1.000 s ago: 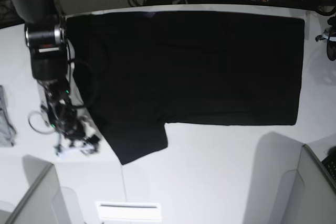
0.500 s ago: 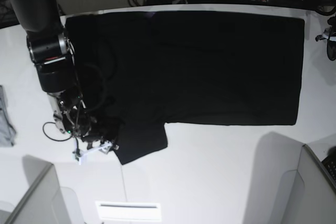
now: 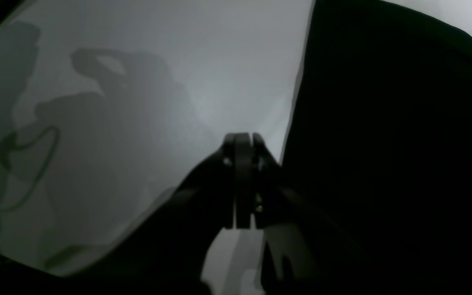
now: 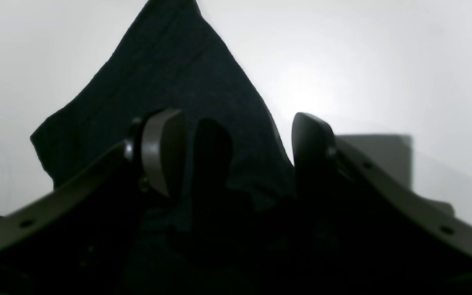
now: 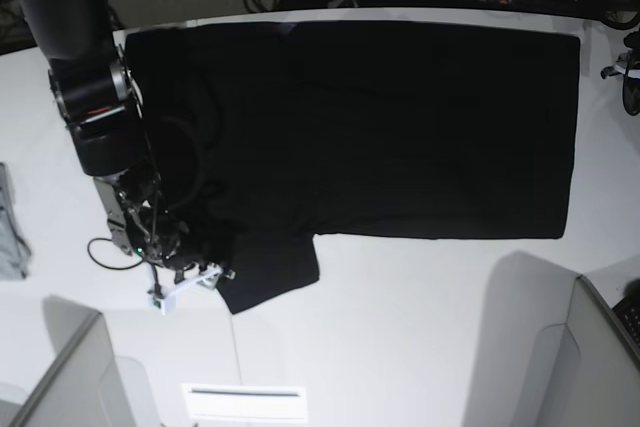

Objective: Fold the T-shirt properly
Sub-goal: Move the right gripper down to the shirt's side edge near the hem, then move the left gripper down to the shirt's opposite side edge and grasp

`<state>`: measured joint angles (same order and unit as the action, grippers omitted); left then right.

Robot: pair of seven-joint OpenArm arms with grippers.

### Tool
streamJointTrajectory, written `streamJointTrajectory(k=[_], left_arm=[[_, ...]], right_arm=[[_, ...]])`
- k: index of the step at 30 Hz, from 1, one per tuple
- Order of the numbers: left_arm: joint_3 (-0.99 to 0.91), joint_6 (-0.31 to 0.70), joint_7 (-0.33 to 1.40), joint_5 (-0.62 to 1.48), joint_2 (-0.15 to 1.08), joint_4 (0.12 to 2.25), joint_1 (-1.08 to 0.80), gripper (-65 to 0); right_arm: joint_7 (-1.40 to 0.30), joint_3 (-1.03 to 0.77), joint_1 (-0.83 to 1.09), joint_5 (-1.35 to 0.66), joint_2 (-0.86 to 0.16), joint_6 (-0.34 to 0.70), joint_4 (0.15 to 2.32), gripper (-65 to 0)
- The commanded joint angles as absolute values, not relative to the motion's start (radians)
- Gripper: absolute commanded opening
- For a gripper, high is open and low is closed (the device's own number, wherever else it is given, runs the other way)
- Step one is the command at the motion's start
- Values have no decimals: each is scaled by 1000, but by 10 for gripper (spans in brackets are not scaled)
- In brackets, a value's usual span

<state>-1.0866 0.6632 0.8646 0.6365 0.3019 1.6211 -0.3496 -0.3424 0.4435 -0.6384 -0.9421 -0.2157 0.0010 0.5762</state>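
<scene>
Right gripper (image 4: 236,151) shifted onto T-shirt (image 5: 400,127) sleeve, jaws apart; left gripper (image 3: 242,141) closed (empty).

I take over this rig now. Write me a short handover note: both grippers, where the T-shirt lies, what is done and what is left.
Right gripper: open, jaws astride the sleeve at the table's near side, nothing gripped yet.
Left gripper: shut, empty, over bare table beside the shirt's edge; only part of it shows, at the right edge of the base view.
T-shirt: spread flat on the white table, neck toward the right arm, hem toward the left arm's side.
Done: the far sleeve seems tucked in already; no body fold visible.
Left: probably close on the sleeve, fold it in, then fold the body.
</scene>
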Motion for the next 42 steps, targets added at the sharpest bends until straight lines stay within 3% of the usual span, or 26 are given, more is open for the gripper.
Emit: streamJointTrajectory(k=[1, 6, 13, 15, 19, 20, 23, 27, 29, 36, 42], left_arm=[[-1096, 667, 843, 651, 321, 1635, -352, -650], [-1096, 667, 843, 651, 321, 1635, -352, -650], [-1096, 667, 843, 651, 323, 1635, -352, -650], [-1096, 667, 843, 651, 325, 1635, -351, -650], [-1096, 667, 843, 651, 325, 1635, -349, -650], [-1096, 667, 843, 651, 325, 1635, -348, -594], [-1096, 667, 843, 651, 325, 1632, -305, -334], [-1089, 665, 845, 645, 335, 1632, -240, -123], [-1086, 665, 845, 590, 348, 1607, -189, -91], [-1021, 673, 845, 271, 371, 1394, 81, -92], [-886, 671, 840, 255, 409, 1193, 220, -92]], right_arm=[[-377, 446, -648, -951, -222, 1, 590, -287], [-375, 447, -636, -951, -222, 1, 607, -459], [-369, 447, -636, -949, -228, 1, 601, -582], [-367, 447, -636, -949, -229, 1, 601, -650], [-348, 447, -634, -949, -229, -2, 599, -650], [-348, 447, -634, -949, -229, -2, 598, -650], [-349, 447, -634, -949, -229, -2, 598, -650], [-352, 447, -634, -949, -228, -2, 598, -650], [-354, 447, -634, -949, -225, -2, 598, -650], [-354, 447, -634, -949, -225, -2, 599, -650], [-354, 447, -634, -949, -225, -2, 602, -650]])
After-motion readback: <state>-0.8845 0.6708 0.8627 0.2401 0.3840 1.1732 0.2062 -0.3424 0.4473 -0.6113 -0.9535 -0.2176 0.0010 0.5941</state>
